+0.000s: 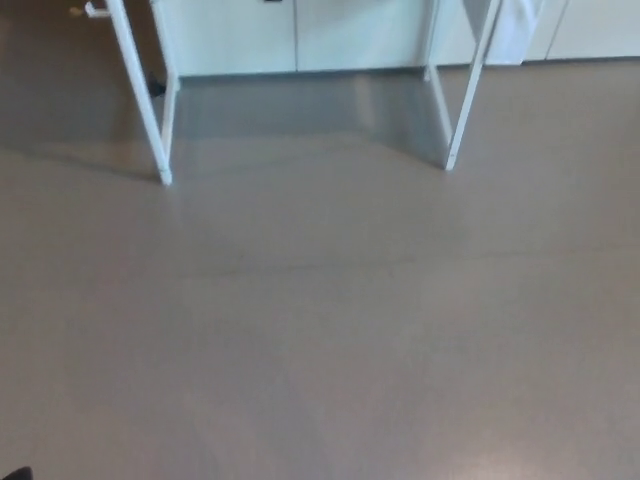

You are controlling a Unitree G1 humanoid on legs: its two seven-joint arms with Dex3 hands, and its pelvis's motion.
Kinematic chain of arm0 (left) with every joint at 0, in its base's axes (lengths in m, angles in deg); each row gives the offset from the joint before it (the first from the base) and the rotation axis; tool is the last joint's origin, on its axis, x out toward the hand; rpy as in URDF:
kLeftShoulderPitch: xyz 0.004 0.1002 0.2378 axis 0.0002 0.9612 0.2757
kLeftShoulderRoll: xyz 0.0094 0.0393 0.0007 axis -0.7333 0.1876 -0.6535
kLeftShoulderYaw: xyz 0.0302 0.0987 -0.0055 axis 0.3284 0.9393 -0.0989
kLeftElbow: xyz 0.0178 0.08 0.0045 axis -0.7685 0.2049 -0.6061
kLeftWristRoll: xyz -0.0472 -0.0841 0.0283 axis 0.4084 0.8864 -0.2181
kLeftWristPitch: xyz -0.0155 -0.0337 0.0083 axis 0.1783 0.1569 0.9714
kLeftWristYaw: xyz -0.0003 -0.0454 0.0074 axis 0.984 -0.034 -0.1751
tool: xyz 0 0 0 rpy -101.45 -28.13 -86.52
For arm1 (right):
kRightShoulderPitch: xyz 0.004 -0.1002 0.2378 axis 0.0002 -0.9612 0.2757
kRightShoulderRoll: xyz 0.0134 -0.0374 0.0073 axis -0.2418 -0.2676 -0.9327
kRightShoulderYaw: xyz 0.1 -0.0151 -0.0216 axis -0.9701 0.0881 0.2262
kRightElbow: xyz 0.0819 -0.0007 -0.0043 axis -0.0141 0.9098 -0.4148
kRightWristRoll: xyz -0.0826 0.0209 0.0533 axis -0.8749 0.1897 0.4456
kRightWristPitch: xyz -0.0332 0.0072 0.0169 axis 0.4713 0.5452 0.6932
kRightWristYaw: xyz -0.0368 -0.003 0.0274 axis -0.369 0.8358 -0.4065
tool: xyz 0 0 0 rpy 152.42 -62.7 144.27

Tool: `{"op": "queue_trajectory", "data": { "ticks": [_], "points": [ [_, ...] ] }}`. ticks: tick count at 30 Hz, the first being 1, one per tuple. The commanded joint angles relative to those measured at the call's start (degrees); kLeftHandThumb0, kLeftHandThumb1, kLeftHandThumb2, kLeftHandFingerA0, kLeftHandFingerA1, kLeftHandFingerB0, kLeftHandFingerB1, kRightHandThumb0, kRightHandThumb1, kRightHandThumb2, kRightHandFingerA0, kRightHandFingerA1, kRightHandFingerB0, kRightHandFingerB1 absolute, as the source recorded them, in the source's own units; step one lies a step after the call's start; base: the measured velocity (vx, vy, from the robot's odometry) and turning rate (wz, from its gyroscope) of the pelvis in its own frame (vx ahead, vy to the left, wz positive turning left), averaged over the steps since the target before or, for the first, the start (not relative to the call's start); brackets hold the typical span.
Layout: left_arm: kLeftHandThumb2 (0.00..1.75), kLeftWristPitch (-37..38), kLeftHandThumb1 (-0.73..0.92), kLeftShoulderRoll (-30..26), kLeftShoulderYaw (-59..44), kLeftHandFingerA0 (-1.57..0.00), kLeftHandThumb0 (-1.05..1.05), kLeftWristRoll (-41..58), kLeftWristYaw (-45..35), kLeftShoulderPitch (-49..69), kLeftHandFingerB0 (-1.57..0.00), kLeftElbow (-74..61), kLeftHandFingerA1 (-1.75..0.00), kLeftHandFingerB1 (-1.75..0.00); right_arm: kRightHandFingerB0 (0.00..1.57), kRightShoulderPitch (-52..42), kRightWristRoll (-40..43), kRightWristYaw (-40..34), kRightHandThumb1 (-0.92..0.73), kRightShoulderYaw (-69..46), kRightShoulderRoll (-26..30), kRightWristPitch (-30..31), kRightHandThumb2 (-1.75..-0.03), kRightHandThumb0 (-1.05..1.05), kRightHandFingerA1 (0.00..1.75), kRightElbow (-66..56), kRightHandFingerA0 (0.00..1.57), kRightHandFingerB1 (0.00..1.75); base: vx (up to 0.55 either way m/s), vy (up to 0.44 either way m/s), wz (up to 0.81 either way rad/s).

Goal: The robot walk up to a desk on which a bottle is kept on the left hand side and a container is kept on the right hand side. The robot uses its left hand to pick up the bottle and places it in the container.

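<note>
Neither the bottle nor the container shows in our head view, so we cannot say where either one sits; both should be up on the desk top, which lies above the upper edge of the picture. What we do see of the desk is its white legs: one leg (140, 95) slanting down at the upper left and another leg (465, 95) at the upper right, both standing on the plain brownish floor (320, 330) that fills almost the whole view. Behind the legs runs a row of pale cabinet doors (300, 35) along the far wall. A tiny dark scrap sits at the bottom left corner; it is the tip of our left hand. No more of our hands is in view, so we cannot tell whether they are open or closed. We judge that the walk toward the desk is the step in hand, and nothing of the pick-up has begun. The next move calls for closing the remaining stretch of floor, squaring up between the two legs, and lifting our gaze so the desk top and the bottle come into sight.
</note>
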Motion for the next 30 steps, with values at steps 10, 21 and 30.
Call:
{"op": "queue_trajectory", "data": {
  "ticks": [10, 21, 30],
  "points": [
    [0.64, 0.84, 0.73, -0.82, 0.14, -0.16, -0.18, 0.88, -1.74, -0.32, -0.09, 1.07, -0.35, -0.25, 0.17, -1.0, 1.47, 2.34, -0.6, -0.49, 0.38, -3.94, -0.57, -0.31, 0.49, 2.06, 0.29, 0.41, 0.36, 0.027, 0.15],
    [0.63, 0.27, 0.73, -0.36, 0.61, -0.18, -0.18, 0.92, -1.87, 2.16, -0.1, 0.41, -0.34, -0.25, 0.12, -2.12, 0.37, 1.44, -0.38, -0.53, 0.77, -7.35, -0.89, -0.29, 0.57, 7.56, 0.25, 0.52, 0.43, -0.122, 0.06],
    [0.66, 0.71, 0.71, -0.77, -0.38, -0.18, -0.23, 1.51, -2.36, 5.54, -0.1, 2.24, -0.35, -0.31, 0.12, -6.97, 0.47, 2.85, -0.39, -0.45, 0.2, -10.29, -0.89, -0.29, 0.57, 11.03, 0.25, 0.52, 0.49, 0.102, -0.21]
  ]
}}
